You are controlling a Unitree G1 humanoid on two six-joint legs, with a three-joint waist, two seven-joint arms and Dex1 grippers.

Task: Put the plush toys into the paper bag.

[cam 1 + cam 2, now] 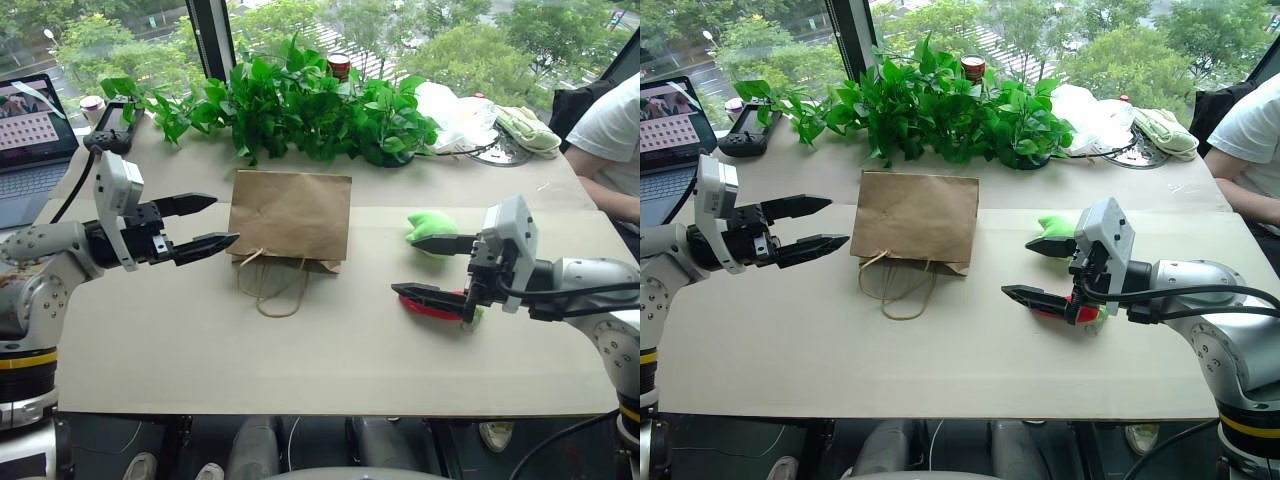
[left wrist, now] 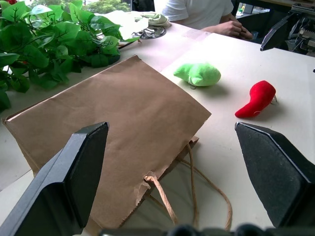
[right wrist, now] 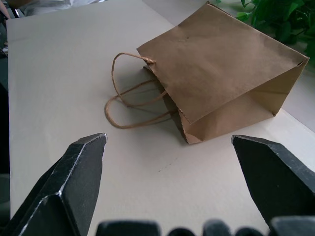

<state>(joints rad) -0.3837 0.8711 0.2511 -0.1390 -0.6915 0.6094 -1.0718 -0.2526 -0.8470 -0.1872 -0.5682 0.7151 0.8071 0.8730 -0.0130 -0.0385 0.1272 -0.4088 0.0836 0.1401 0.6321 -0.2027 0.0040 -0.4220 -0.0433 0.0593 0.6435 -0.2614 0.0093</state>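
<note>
The brown paper bag lies flat on the table, its cord handles trailing toward the near edge. To its right sits the green plush toy. The red plush toy lies nearer, partly behind my right gripper. That gripper is open and empty, hovering over the table with its fingers pointing left toward the bag. My left gripper is open and empty just left of the bag, pointing right. In the left wrist view the bag, green toy and red toy all lie ahead.
Leafy plants line the back of the table behind the bag, with a red can among them. A laptop and a handheld console sit at back left. A white plastic bag is at back right, near a seated person.
</note>
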